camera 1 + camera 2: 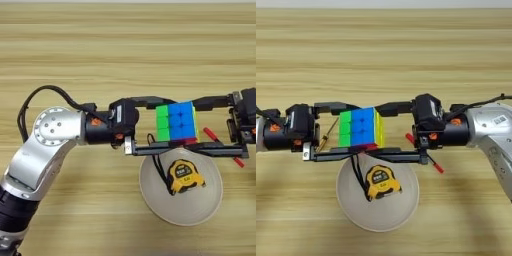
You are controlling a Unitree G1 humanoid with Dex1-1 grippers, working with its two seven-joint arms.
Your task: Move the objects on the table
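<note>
Wooden table: you have bare planks across the whole 12 o'clock half; everything is gathered toward the middle and 6 o'clock.
Cube: you see the puzzle cube up off the wood, held between both arms, just at 12 o'clock of the plate.
Left gripper: reaching in from 9 o'clock, its fingers spread wide, one above and one below the cube, touching it on that side.
Right gripper: coming in from 3 o'clock, fingers likewise spread around the cube's other side.
Plate: white, at 6 o'clock, with the tape measure lying in it.
Red pen: on the table at 3 o'clock of the plate, partly hidden by the right arm.
Screwdriver: at 9 o'clock of the cube, only partly visible.
Progress: you look mid-move with the cube; pen and screwdriver appear unhandled, so most of the job is probably left.
</note>
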